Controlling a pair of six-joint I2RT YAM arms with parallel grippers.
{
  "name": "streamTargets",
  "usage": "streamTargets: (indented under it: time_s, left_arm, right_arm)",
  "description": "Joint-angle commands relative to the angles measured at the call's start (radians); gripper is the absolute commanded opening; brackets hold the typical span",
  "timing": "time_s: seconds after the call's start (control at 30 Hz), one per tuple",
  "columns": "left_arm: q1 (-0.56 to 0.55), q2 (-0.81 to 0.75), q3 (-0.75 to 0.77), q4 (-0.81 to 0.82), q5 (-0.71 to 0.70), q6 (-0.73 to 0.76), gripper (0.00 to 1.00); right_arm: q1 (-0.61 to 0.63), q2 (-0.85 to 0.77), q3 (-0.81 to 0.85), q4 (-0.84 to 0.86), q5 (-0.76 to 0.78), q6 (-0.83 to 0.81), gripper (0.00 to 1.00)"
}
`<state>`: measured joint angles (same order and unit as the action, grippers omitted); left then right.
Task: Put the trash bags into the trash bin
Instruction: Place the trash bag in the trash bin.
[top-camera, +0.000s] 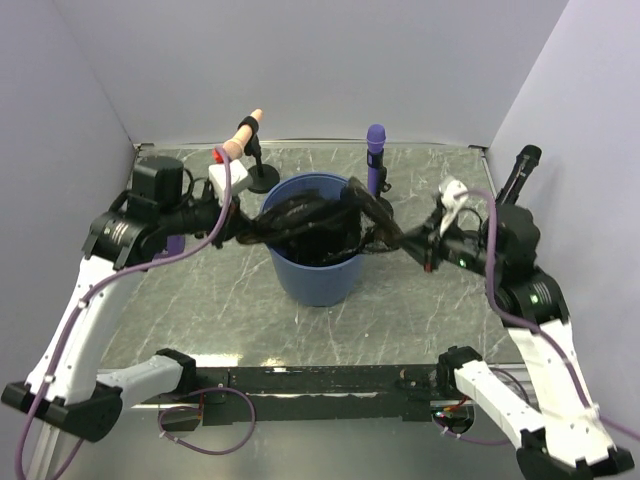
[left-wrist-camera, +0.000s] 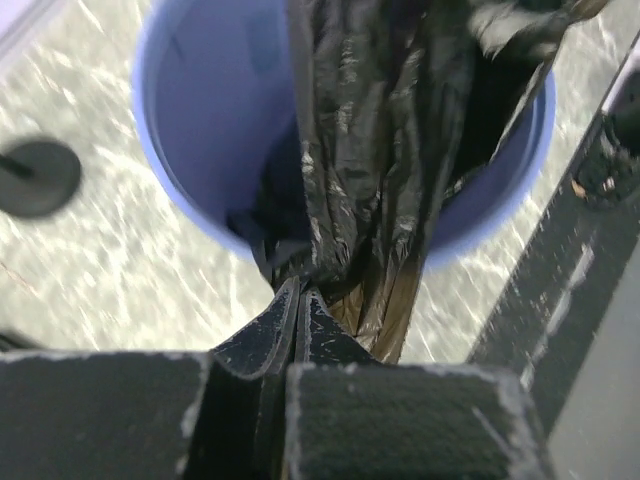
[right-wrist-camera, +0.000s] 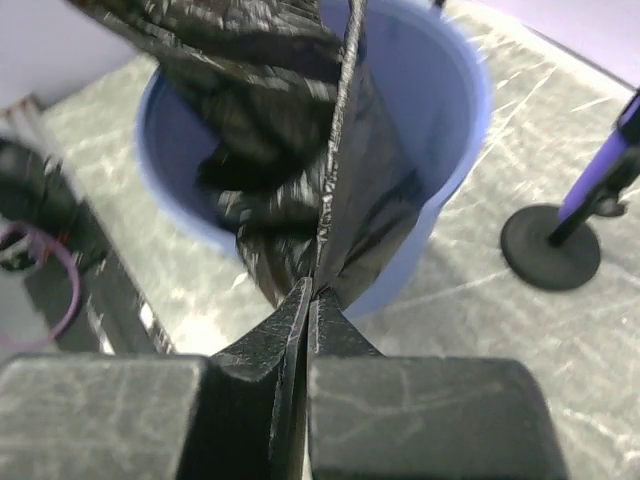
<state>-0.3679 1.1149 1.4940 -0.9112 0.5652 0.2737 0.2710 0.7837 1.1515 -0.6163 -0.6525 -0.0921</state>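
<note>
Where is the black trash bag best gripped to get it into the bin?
At its bunched edges, one from each side of the trash bin: the trash bag sags into the mouth, gathered film spilling over the rim both sides. The left gripper and right gripper are shut on those edges.

The left arm (top-camera: 72, 315) and right arm (top-camera: 548, 350) have white links and black joints. A purple cable (top-camera: 227, 195) runs along each. Small green lights (top-camera: 535, 297) glow on the right arm. The fingers (left-wrist-camera: 265, 340) are black wedges with scuffed edges.
</note>
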Motion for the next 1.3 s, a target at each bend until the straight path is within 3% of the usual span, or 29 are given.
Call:
streamTargets:
  time_s: [0.0, 0.17, 0.47, 0.6, 0.7, 0.83, 0.9, 0.97, 1.13, 1.2, 1.27]
  left_arm:
    - [0.004, -0.093, -0.047, -0.034, -0.031, -0.008, 0.01]
    - [0.004, -0.116, -0.073, -0.083, -0.146, 0.012, 0.01]
    - [0.004, -0.213, -0.394, 0.09, -0.312, 0.108, 0.01]
    - [0.003, -0.224, -0.458, 0.254, -0.324, 0.065, 0.01]
    - [0.003, -0.211, -0.523, 0.472, -0.437, -0.011, 0.01]
    - [0.004, -0.175, -0.534, 0.641, -0.562, -0.064, 0.01]
    - [0.004, -0.165, -0.5, 0.661, -0.533, -0.062, 0.02]
    - [0.004, -0.165, -0.456, 0.64, -0.492, -0.062, 0.17]
    - [0.015, -0.197, -0.341, 0.529, -0.524, -0.041, 0.63]
    - [0.02, -0.227, -0.292, 0.468, -0.533, -0.005, 0.71]
    - [0.023, -0.269, -0.236, 0.382, -0.464, 0.034, 0.7]
  right_arm:
    - [0.002, -0.084, -0.029, -0.134, -0.049, -0.101, 0.0]
    - [-0.007, -0.104, -0.053, -0.194, 0.062, -0.113, 0.0]
    - [-0.027, -0.115, -0.248, -0.099, 0.185, -0.113, 0.0]
    - [-0.03, -0.098, -0.3, 0.013, 0.182, -0.081, 0.0]
    - [-0.035, -0.052, -0.332, 0.102, 0.209, -0.022, 0.0]
    - [-0.039, 0.012, -0.3, 0.173, 0.301, 0.02, 0.0]
    - [-0.042, 0.052, -0.227, 0.178, 0.287, 0.022, 0.23]
    - [-0.044, 0.078, -0.138, 0.15, 0.29, 0.011, 0.4]
    - [-0.047, 0.022, 0.01, -0.021, 0.243, -0.122, 0.57]
    - [-0.047, -0.018, 0.053, -0.106, 0.203, -0.181, 0.59]
    - [-0.047, -0.063, 0.077, -0.181, 0.136, -0.257, 0.59]
